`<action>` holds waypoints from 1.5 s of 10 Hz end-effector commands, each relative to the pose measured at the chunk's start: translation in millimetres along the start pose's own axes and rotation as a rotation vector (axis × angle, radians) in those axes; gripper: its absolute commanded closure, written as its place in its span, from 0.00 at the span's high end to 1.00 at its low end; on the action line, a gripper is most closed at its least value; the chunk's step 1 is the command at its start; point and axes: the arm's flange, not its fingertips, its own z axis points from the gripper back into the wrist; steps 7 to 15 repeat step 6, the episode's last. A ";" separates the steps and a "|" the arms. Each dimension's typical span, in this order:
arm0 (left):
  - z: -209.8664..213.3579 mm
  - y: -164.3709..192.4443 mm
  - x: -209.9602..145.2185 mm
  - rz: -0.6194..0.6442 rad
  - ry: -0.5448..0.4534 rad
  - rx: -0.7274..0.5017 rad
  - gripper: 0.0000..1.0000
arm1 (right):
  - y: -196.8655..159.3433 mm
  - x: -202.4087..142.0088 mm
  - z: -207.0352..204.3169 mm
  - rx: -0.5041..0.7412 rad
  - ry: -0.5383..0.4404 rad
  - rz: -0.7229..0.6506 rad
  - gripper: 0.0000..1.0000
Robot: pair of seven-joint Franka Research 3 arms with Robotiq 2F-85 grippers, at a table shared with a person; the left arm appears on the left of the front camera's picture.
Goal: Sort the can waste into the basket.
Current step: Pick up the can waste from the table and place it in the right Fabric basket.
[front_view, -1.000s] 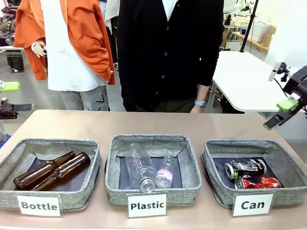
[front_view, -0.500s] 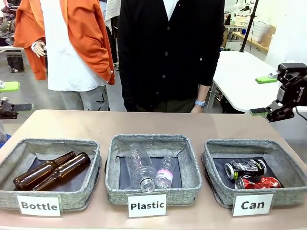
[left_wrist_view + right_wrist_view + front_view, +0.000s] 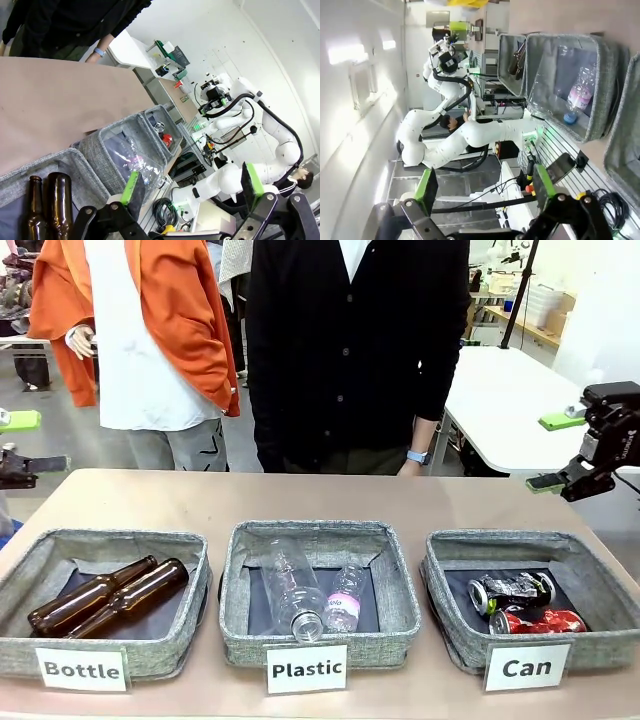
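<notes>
Both crushed cans lie side by side in the basket (image 3: 462, 612) marked "Can", lower right of the front view: the red can (image 3: 540, 621) nearest us, the black and silver can (image 3: 513, 589) just behind it, touching or nearly so. We judge the sorting done. Our right tool (image 3: 555, 452) hangs at the right edge of the frame, above and behind that basket, jaws spread and empty. Our left tool (image 3: 189, 183), seen in its wrist view, also stands released, holding nothing.

What could go wrong now is small: a low sweep of our right arm could catch the soft rim and drag the basket across the smooth tan table (image 3: 300, 498).

The basket is grey woven fabric, rectangular, with a dark base; the cans are thin dented metal, glossy and irregular.
</notes>
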 end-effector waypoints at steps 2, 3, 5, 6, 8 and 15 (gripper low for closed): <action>0.1 -2.4 0.5 0.002 -0.014 -0.003 1.00 | 1.8 0.5 5.6 0.002 0.006 0.017 1.00; 0.1 -2.4 0.5 0.002 -0.014 -0.003 1.00 | 1.8 0.5 5.6 0.002 0.006 0.017 1.00; 0.1 -2.4 0.5 0.002 -0.014 -0.003 1.00 | 1.8 0.5 5.6 0.002 0.006 0.017 1.00; 0.1 -2.4 0.5 0.002 -0.014 -0.003 1.00 | 1.8 0.5 5.6 0.002 0.006 0.017 1.00; 0.1 -2.4 0.5 0.002 -0.014 -0.003 1.00 | 1.8 0.5 5.6 0.002 0.006 0.017 1.00; 0.1 -2.4 0.5 0.002 -0.014 -0.003 1.00 | 1.8 0.5 5.6 0.002 0.006 0.017 1.00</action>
